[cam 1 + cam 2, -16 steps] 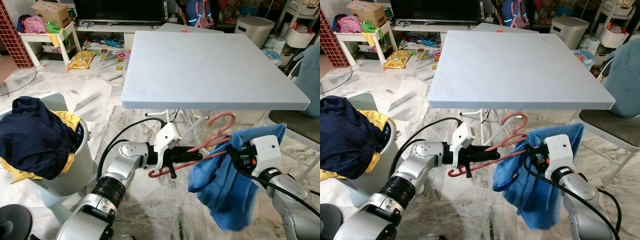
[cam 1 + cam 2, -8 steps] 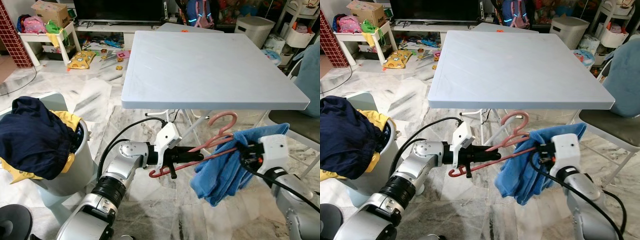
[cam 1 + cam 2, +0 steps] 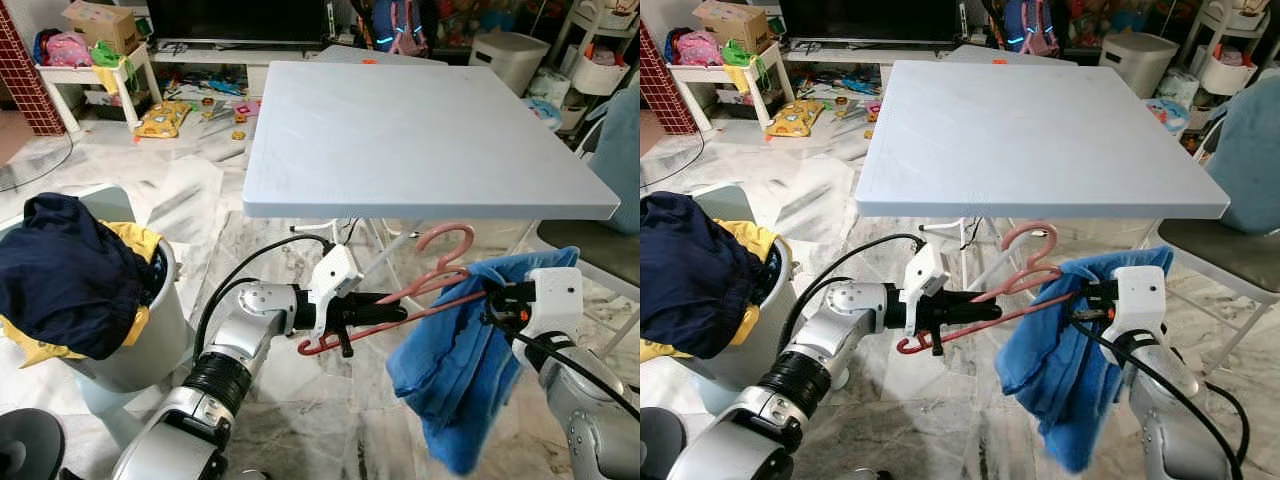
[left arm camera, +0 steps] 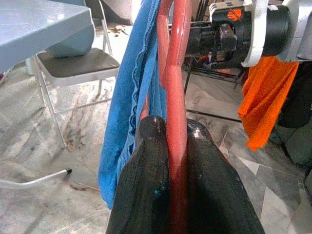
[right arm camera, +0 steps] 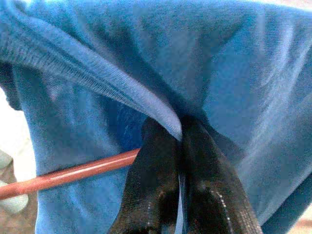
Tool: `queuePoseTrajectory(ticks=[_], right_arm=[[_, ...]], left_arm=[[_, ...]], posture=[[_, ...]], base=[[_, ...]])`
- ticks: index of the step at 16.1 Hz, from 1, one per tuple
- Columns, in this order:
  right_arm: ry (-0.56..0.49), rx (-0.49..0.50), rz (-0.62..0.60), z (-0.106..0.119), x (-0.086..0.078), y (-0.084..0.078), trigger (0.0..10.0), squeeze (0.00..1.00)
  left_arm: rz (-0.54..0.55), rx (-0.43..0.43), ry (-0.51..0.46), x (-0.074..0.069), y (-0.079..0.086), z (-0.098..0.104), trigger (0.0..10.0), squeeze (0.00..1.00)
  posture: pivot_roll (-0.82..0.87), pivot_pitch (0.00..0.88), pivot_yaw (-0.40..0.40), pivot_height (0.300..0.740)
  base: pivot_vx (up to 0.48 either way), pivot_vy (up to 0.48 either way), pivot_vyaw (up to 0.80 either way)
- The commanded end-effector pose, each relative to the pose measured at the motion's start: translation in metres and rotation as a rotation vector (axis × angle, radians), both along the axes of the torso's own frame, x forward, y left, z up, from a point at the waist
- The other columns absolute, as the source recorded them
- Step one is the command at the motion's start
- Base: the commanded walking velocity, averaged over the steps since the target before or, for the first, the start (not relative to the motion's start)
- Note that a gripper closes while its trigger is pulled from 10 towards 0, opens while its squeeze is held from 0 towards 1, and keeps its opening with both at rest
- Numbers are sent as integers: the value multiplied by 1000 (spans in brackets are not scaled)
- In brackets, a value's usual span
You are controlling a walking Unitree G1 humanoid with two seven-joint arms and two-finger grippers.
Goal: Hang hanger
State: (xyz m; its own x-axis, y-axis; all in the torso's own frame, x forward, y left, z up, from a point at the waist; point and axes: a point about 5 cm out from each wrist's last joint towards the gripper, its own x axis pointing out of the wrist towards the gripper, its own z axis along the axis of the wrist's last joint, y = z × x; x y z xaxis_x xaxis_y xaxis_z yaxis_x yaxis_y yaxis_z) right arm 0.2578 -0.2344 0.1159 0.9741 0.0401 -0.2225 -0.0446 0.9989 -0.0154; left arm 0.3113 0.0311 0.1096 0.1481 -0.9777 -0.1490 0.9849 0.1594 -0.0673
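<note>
A pink-red plastic hanger point(image 3: 430, 283) is held level below the front edge of the grey table point(image 3: 420, 130). My left gripper point(image 3: 385, 315) is shut on the hanger's upper arm, seen close up as the red bar point(image 4: 176, 122) between the black fingers point(image 4: 146, 185). A blue cloth point(image 3: 455, 370) hangs from the hanger's right end. My right gripper point(image 3: 492, 305) is shut on the cloth's upper hem point(image 5: 146, 105), with the hanger bar point(image 5: 68, 173) passing just beside the fingers point(image 5: 156, 195).
A laundry basket point(image 3: 140, 340) with a dark blue garment point(image 3: 60, 275) and yellow cloth stands at the left. A chair point(image 3: 1220, 250) with blue clothing is at the right. An orange cloth point(image 4: 265, 97) hangs behind. Toys and shelves line the far wall.
The right gripper has moved right and slightly up with the cloth's hem. The cloth bunched up half a second ago and now hangs long again. The left gripper and hanger stayed put.
</note>
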Motion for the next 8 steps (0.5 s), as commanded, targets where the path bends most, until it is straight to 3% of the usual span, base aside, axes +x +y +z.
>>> queuePoseTrajectory(ticks=[1,7,8], right_arm=[[-27,19,-47,5,2,-7,0,0],[-118,152,-192,20,4,-25,0,0],[-117,192,-192,22,4,-26,7412,0]], left_arm=[[-1,-24,-52,4,-1,12,0,0],[13,-11,-57,4,-1,9,0,0],[18,3,-65,4,0,7,0,0]], posture=[[-49,0,-25,740],[-57,0,-26,740],[-58,0,-26,740]], base=[[0,0,0],[0,0,0],[0,0,0]])
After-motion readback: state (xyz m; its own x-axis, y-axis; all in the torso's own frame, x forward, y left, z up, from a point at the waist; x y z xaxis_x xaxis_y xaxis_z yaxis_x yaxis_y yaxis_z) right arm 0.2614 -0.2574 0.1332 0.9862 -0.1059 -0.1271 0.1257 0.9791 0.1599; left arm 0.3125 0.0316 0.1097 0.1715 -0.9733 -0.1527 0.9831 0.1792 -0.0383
